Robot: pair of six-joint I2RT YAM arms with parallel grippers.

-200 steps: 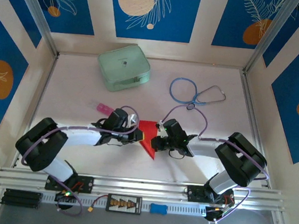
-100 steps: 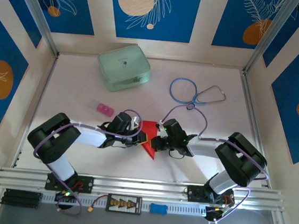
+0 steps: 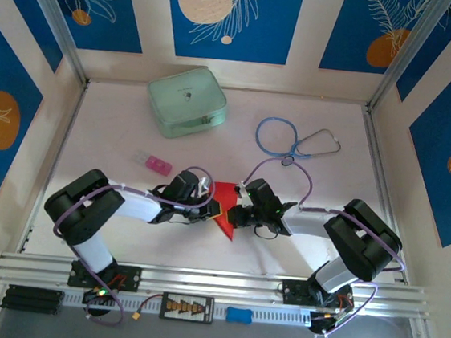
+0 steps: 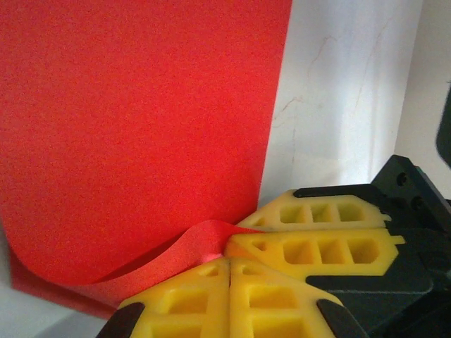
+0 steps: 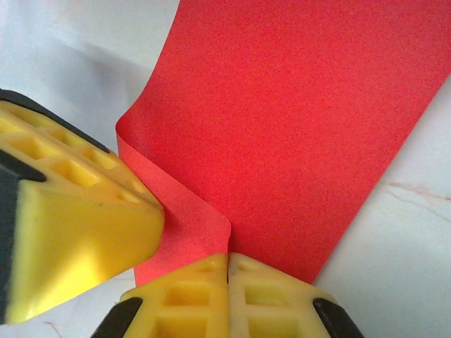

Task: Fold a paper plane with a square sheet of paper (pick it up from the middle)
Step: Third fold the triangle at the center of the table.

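The square sheet of paper (image 3: 224, 195), bright red and folded to a point toward the near edge, lies between my two grippers at the table's middle. My left gripper (image 3: 215, 209) sits at its left side, my right gripper (image 3: 233, 215) at its right, tips almost meeting. In the left wrist view the paper (image 4: 141, 127) has a flap curling up to the right gripper's fingers (image 4: 317, 250); my left gripper (image 4: 230, 262) is shut, its tips touching the flap. In the right wrist view the paper's (image 5: 303, 127) folded edge runs into my shut right gripper (image 5: 228, 259), and the left fingers (image 5: 77, 232) rest on the flap.
A pale green case (image 3: 186, 101) lies at the back left. A blue stethoscope (image 3: 293, 140) lies at the back right. A small pink object (image 3: 158, 165) sits just behind the left arm. Patterned walls close in the table on three sides.
The left arm's elbow swung slightly right toward the middle. Both grippers stayed shut at the paper; the right arm barely moved.
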